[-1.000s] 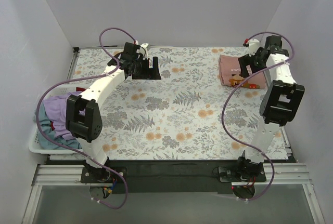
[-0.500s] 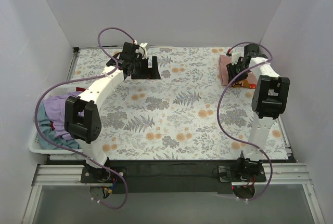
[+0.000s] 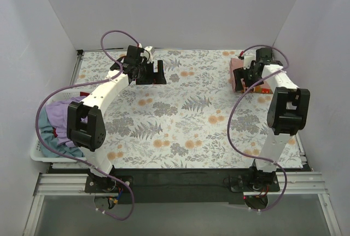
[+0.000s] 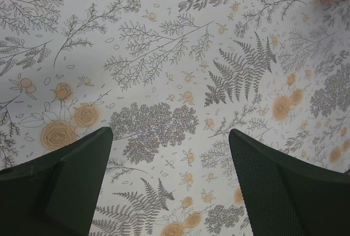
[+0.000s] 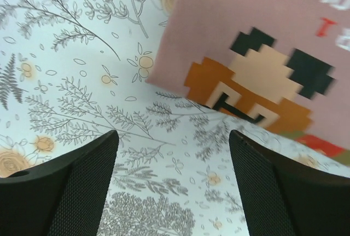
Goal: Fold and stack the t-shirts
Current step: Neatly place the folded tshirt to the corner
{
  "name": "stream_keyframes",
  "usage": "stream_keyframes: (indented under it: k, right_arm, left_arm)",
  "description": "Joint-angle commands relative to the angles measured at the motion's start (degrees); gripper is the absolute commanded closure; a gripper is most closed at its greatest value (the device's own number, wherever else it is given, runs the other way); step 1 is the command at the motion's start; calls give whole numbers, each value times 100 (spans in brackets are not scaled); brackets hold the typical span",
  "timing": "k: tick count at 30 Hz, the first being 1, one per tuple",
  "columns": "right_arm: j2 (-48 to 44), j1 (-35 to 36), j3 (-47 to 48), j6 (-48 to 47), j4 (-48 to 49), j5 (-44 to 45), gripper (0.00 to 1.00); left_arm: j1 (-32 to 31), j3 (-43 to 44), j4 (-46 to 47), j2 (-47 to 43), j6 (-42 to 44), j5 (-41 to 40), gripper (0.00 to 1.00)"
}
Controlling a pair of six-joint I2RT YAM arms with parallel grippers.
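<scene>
A folded salmon-pink t-shirt with a pixel-art print lies at the far right of the table; the right wrist view shows it just beyond the fingers. My right gripper is open and empty, low over the table at the shirt's near-left edge. My left gripper is open and empty above the bare floral cloth at the far left-centre. Lavender-purple and teal-blue t-shirts lie bunched in the white basket at the left.
The white plastic basket sits at the table's left edge. A floral tablecloth covers the table. White walls close in at the left, back and right. Purple cables loop from both arms.
My right gripper has come down and moved left from above the pink shirt to its near-left edge. My left gripper has shifted only slightly.
</scene>
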Motion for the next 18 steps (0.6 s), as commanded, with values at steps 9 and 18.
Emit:
stream_keyframes:
  k: [9, 18]
  right_arm:
    - [-564, -488, -374, 230, -314, 541, 9]
    - [359, -602, -76, 107, -191, 893, 9]
  left_arm:
    - [33, 225, -208, -490, 259, -186, 13]
    - [59, 155, -261, -429, 215, -107, 13]
